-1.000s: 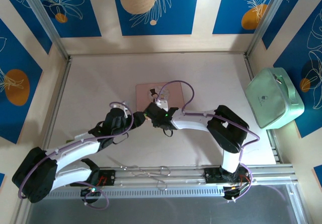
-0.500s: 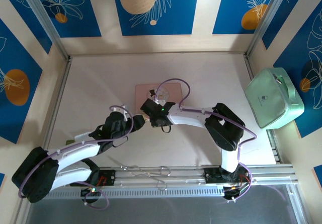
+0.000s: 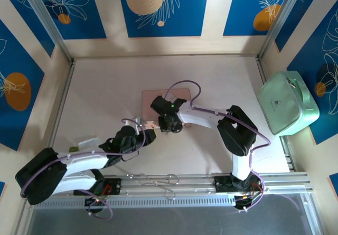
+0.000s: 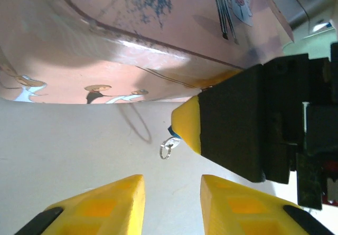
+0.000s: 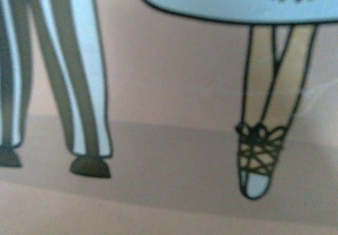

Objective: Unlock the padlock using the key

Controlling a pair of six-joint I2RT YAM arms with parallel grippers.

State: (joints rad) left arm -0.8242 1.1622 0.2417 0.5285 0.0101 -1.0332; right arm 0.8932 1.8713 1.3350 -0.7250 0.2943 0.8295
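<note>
Though largely hidden, the padlock (image 4: 172, 129) shows a small blue corner.

Left gripper (image 3: 149, 125) — lower, jaws narrower

Top view: the right arm (image 3: 203, 116) covers the near part of the pink box (image 3: 156, 93), and whatever lies under the right gripper (image 3: 166, 127) is too small to identify. Left wrist view: the padlock (image 4: 171, 130) shows as a mere blue sliver behind a yellow fingertip (image 4: 187, 125), so any grip on it cannot be confirmed. The fine metal ring (image 4: 166, 151) beside it is too small to identify, and the left gripper (image 4: 171, 193) is cut off by the bottom edge. Right wrist view: blurred throughout, with the box's drawn legs (image 5: 90, 87) cut by the top edge.
</note>
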